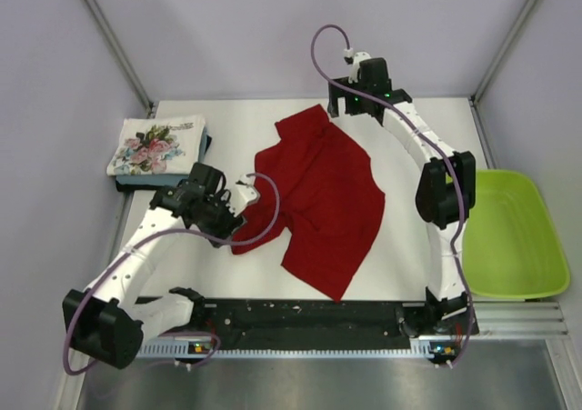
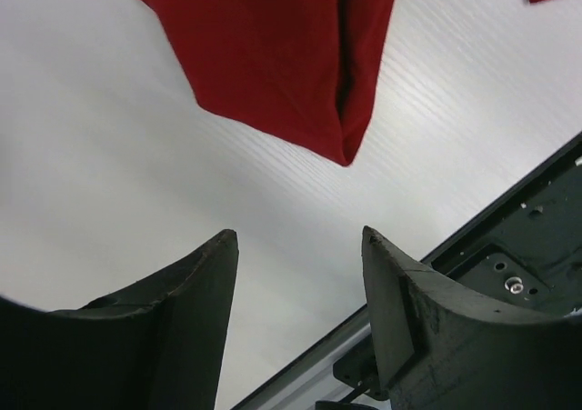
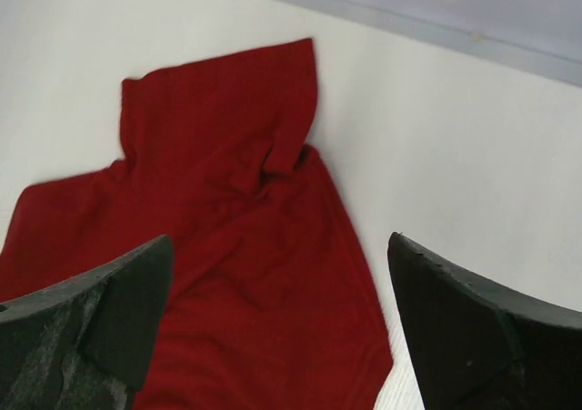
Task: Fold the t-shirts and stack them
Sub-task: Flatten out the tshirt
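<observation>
A deep red t-shirt (image 1: 323,192) lies spread and rumpled in the middle of the white table. A folded white floral t-shirt (image 1: 156,145) tops a stack at the back left, with a light blue and a dark shirt edge (image 1: 205,143) under it. My left gripper (image 1: 245,190) is open and empty at the red shirt's left edge; in the left wrist view (image 2: 298,242) it hovers over bare table, the red shirt (image 2: 273,55) just ahead. My right gripper (image 1: 344,108) is open and empty over the shirt's far corner; the right wrist view (image 3: 280,246) shows red cloth (image 3: 227,228) below it.
A lime-green plastic tray (image 1: 536,201) sits on the table's right side. The black front rail (image 1: 300,315) runs along the near edge and shows in the left wrist view (image 2: 518,237). Grey walls close in the back and sides.
</observation>
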Robot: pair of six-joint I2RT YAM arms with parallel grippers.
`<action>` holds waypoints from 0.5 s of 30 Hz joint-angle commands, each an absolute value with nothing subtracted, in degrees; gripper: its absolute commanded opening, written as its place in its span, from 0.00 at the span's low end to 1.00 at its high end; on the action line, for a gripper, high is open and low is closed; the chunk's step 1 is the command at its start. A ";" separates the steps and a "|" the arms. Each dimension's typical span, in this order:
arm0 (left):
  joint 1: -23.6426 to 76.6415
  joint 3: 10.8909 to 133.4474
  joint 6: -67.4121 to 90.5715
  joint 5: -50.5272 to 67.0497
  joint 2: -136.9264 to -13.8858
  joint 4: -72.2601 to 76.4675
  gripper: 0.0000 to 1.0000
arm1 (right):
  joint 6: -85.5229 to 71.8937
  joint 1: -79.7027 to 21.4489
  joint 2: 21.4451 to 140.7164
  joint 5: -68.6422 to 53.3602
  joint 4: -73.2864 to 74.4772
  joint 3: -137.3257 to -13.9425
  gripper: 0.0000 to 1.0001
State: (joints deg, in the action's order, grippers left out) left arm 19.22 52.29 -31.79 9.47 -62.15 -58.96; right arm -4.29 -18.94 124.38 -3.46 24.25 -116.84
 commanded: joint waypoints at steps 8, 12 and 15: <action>19.16 64.78 -33.57 21.00 -76.37 -48.45 0.76 | -3.70 -21.44 97.85 -25.03 23.20 -90.30 0.99; 19.16 65.04 -35.86 23.72 -81.55 -45.10 0.76 | 3.30 -25.39 81.78 -22.08 19.18 -69.41 0.99; 19.07 63.55 -35.07 23.47 -84.45 -41.93 0.76 | 11.14 -33.54 74.38 -21.01 18.45 -58.57 0.99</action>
